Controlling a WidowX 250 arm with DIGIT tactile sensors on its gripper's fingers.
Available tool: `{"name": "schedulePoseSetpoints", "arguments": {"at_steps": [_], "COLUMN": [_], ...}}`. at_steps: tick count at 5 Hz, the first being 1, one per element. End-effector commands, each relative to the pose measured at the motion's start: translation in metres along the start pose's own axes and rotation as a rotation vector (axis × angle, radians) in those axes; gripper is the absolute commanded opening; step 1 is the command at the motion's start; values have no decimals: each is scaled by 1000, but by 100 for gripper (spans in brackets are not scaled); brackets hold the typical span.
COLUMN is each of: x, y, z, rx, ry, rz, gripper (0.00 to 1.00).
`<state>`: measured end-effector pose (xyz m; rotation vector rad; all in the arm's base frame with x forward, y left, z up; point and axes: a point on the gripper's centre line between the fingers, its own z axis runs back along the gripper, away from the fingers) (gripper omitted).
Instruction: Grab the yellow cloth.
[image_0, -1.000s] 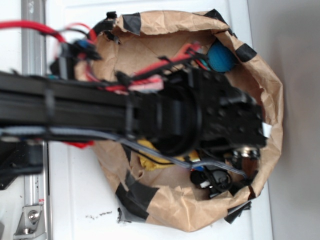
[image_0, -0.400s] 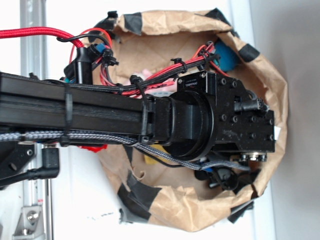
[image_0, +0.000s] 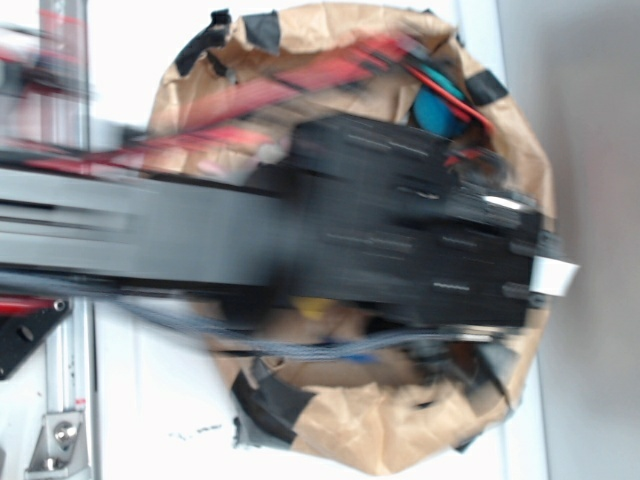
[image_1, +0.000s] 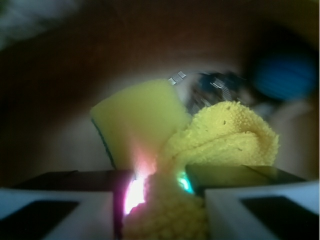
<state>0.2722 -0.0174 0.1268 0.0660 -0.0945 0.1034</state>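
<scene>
Gripper (image_1: 160, 200) is pinching the yellow cloth (image_1: 225, 140) between its fingers, inside the brown paper bag (image_0: 330, 430). Cloth is bunching just beside the yellow sponge (image_1: 140, 117), so the grip is taking terry only.

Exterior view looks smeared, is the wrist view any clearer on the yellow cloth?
Exterior: heavy motion blur, arm hides the yellow cloth. Wrist: dim and soft, but the yellow cloth shows its terry texture between the gripper fingers; pink-white glare beside it.
</scene>
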Motion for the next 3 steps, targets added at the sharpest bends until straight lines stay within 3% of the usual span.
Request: {"name": "schedulePoseSetpoints", "arguments": {"at_steps": [1, 2, 3], "x": [-2, -6, 9], "y": [31, 37, 30], "z": [54, 51, 31], "rx": [-38, -36, -10], "ry": [-45, -58, -56], "rz": [-35, -78, -140], "gripper": [0, 0, 0]}}
